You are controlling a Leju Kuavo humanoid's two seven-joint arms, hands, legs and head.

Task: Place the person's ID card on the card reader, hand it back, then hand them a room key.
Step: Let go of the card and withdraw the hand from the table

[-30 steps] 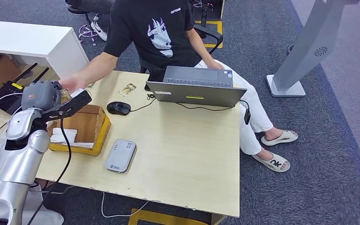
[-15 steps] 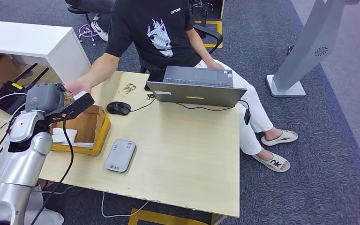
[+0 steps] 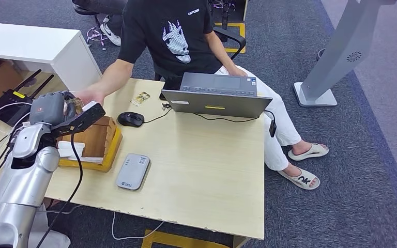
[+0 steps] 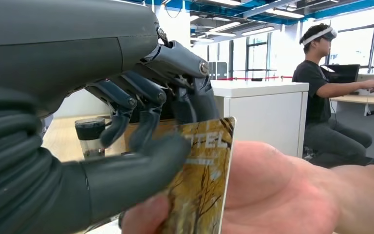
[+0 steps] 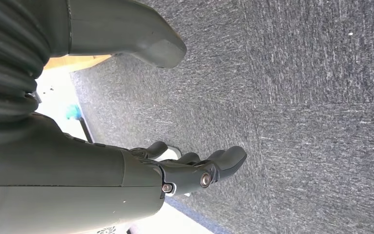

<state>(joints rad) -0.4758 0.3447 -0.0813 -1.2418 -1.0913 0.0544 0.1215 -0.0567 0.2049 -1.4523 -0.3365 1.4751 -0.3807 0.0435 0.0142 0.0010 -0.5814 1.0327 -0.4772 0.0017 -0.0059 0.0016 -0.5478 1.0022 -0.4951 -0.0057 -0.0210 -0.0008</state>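
Observation:
My left hand (image 3: 57, 110) is raised over the wooden tray (image 3: 111, 149) at the table's left side. It pinches a golden room key card (image 4: 203, 181) printed with "HOTEL" between the thumb (image 4: 126, 171) and the fingers. The person's hand (image 3: 89, 96) reaches across the table and lies palm up right against the card (image 4: 282, 192), one fingertip touching its lower edge. A small ID card (image 3: 140, 98) lies on the table by the laptop. The grey card reader (image 3: 133, 171) sits flat near the front edge. My right hand (image 5: 195, 168) hangs over the carpet, holding nothing, fingers loosely apart.
A black mouse (image 3: 131, 119) and an open laptop (image 3: 216, 97) sit at the far side in front of the seated person (image 3: 170, 36). White cards lie in the tray. A router (image 3: 15, 98) and a white cabinet (image 3: 36, 49) stand at the left.
My left hand has stayed about where it was with the card. The person's hand has stayed at it, now against the card.

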